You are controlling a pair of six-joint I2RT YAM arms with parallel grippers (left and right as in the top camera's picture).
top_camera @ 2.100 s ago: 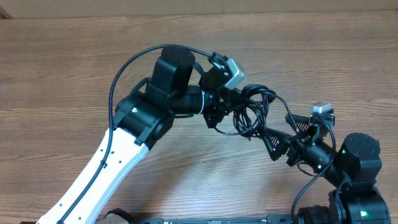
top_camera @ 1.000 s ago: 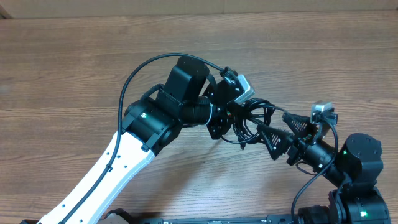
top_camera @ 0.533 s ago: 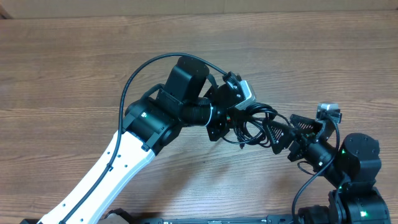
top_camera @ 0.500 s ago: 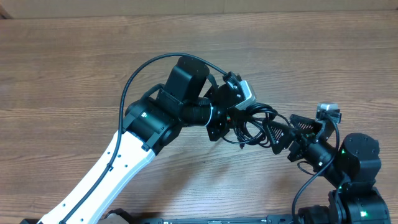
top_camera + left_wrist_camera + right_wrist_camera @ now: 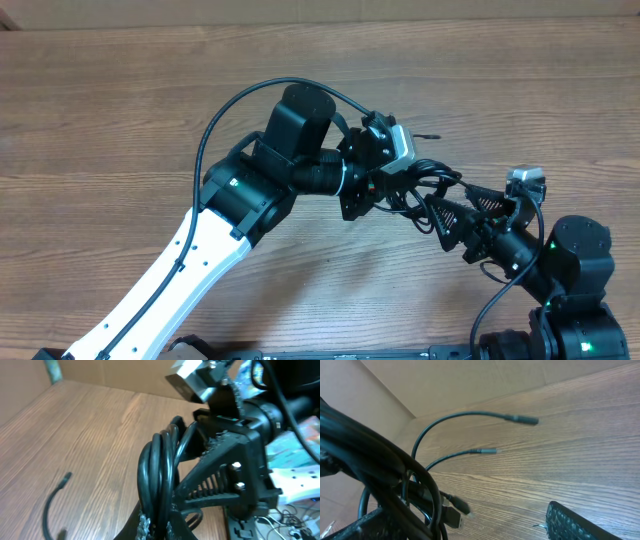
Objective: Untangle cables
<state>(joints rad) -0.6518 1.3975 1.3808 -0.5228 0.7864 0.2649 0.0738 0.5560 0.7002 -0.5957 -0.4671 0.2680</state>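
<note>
The cables are a bundle of thin black loops held above the table between the two arms. My left gripper is shut on the bundle; in the left wrist view the cords rise straight from its jaws. My right gripper is open just right of the bundle, which lies against its left finger. In the right wrist view the cables and two small plugs hang by that finger, and the gap between the jaws is wide. Two free cable ends stick out over the table.
The wooden table stretches left and to the back. A free cable end pokes out behind the left gripper, and one curls over the wood in the left wrist view. The right arm's base stands at the front right.
My left gripper has carried the bundle to the right and slightly to the front, toward the right gripper. The right gripper's open fingers now sit against the bundle.
</note>
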